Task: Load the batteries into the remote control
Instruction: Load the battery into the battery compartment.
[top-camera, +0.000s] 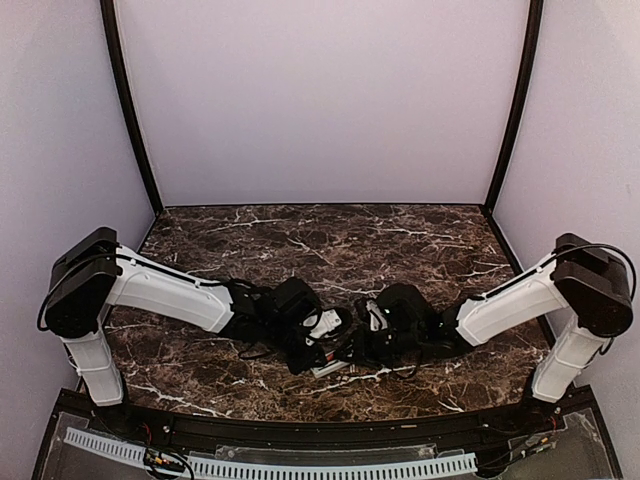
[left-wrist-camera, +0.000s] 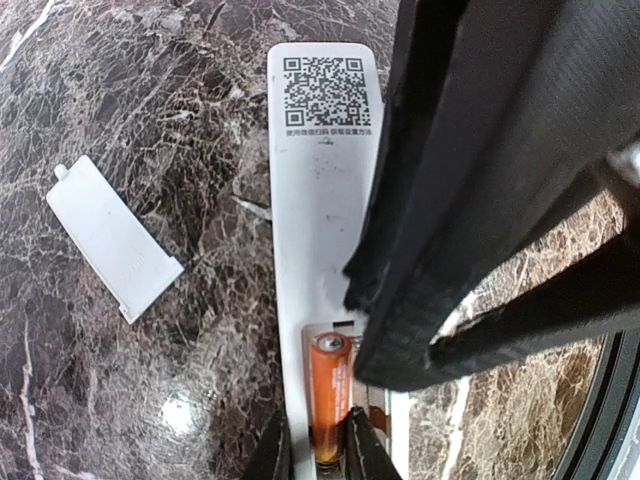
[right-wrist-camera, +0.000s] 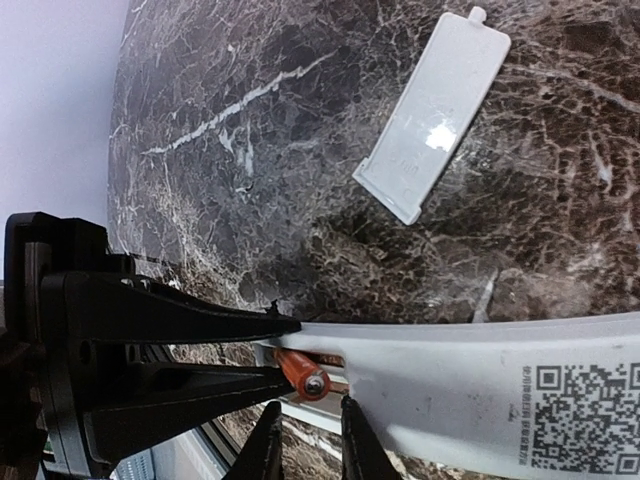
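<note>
Nearest us, left gripper (left-wrist-camera: 318, 450) pinched on the orange battery (left-wrist-camera: 329, 395), glossy cylinder lying in the open bay of the remote control (left-wrist-camera: 322, 190). Right gripper (right-wrist-camera: 305, 445) narrow, straddling the remote's near edge; we cannot tell if it grips. Remote: slim white plastic bar, QR label up, flat on the dark veined marble table (top-camera: 300, 240). Beyond, apart, a flat white cover (left-wrist-camera: 113, 236); open table farther

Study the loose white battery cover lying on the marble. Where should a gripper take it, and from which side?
Come straight down on the battery cover and close across its two long edges near the middle. It lies flat on the table, apart from the remote control, thin, so only its narrow width likely fits the fingers.
</note>
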